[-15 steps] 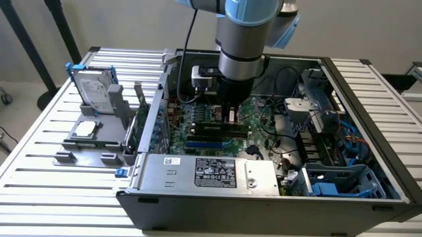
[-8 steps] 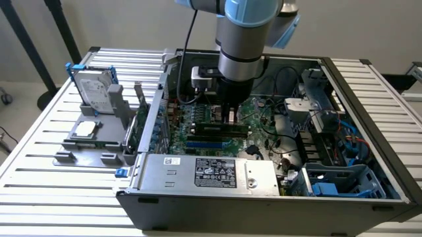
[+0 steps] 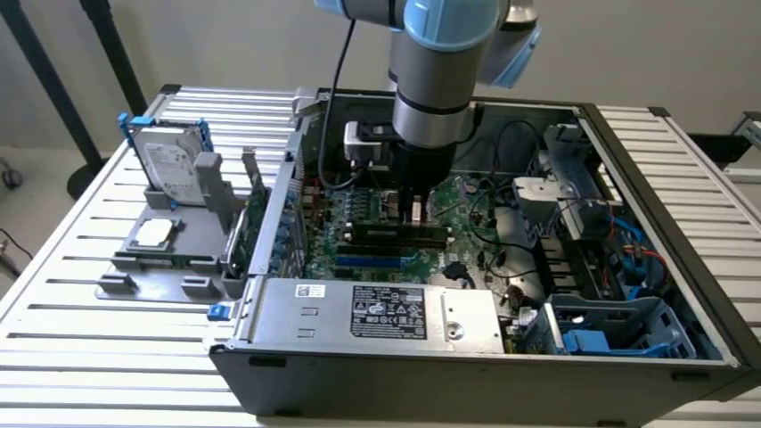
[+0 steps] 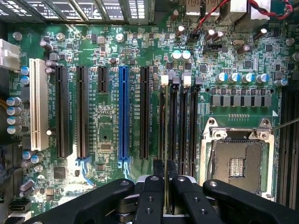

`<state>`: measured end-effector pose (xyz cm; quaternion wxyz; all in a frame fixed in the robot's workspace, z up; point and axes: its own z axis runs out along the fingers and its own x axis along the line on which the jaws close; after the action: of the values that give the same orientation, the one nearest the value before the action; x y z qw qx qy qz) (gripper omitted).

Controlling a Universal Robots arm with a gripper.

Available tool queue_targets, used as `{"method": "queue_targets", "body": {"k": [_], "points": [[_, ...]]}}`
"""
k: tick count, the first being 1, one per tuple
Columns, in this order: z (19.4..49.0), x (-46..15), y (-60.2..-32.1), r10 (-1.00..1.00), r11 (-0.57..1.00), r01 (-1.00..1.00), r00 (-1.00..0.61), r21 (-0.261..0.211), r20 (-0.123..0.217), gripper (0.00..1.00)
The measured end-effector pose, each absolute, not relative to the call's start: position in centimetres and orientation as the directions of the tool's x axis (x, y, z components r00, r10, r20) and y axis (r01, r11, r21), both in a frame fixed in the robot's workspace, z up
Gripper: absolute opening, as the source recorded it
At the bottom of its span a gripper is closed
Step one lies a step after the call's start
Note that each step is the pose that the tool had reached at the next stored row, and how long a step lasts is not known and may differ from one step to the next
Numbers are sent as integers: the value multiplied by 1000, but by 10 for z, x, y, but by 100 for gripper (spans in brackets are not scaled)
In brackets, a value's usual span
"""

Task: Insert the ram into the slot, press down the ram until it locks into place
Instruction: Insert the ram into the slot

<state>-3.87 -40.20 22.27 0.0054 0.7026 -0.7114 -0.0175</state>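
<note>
Reaching down from above into the open dark grey metal computer case (image 3: pixel 476 383), the silver and pale blue robot arm (image 3: pixel 434 80) sets its black two-fingered gripper (image 3: pixel 413 214) over the large green motherboard (image 3: pixel 356 223). In the wrist view the gripper (image 4: pixel 166 181) is closed on the ram (image 4: pixel 165 135), a long, thin green circuit-board stick seen edge-on as a narrow line running away from the black fingers (image 4: pixel 150 198). The stick stands upright on its long edge, in line with the slot (image 4: pixel 161 116), a long narrow black plastic memory socket with a white end clip. This socket is the outermost of four parallel ones, on the side nearest the bright blue plastic expansion slot (image 4: pixel 123 112). The ram's lower edge lies along the socket's channel, but whether it is pushed fully home or the clips have locked cannot be told. Beyond the four sockets, on the side away from the blue slot, sits the square silver-framed processor socket (image 4: pixel 236 163). In the exterior view a silver boxy power supply with a black label (image 3: pixel 380 312) lies at the near edge of the case. On the exterior view's left, well apart from the gripper, a silver hard drive in a blue-clipped frame (image 3: pixel 173 160) stands on a grey plastic holder (image 3: pixel 155 259). The case and holder rest on a slatted pale metal table (image 3: pixel 60 321).
</note>
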Motion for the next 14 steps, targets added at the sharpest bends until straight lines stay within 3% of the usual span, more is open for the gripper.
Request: {"method": "queue_targets", "body": {"k": [14], "points": [[220,-38,-401,-1000,12,-999,-13,33,-17,14]]}}
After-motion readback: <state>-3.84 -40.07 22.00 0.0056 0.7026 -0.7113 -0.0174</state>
